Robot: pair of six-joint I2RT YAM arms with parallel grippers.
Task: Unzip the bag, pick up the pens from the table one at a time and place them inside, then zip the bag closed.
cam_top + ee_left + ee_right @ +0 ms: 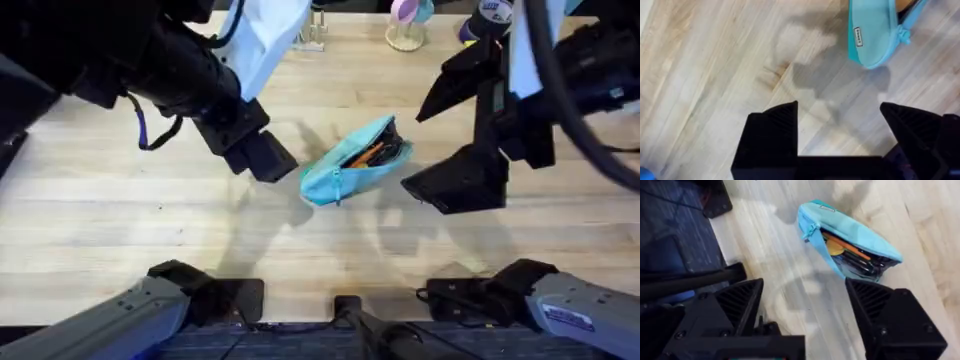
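The light-turquoise bag point(352, 163) lies on the table point(120, 220) at the centre, its zipper open. Pens point(368, 154) sit inside it, an orange barrel and dark ones showing through the opening. The right wrist view looks into the bag point(847, 230) and shows the pens point(849, 247) there. My left gripper point(258, 152) hovers open just left of the bag, holding nothing. In the left wrist view the gripper point(839, 125) is open and the bag point(872, 35) lies beyond it. My right gripper point(455, 182) hangs open to the right of the bag; in the right wrist view the gripper point(805, 310) is empty.
A small stand with pink and turquoise items point(408, 22) and a dark roll point(490, 14) stand at the table's far edge. The arm bases point(345, 320) and cables line the near edge. Bare wood lies left and front of the bag.
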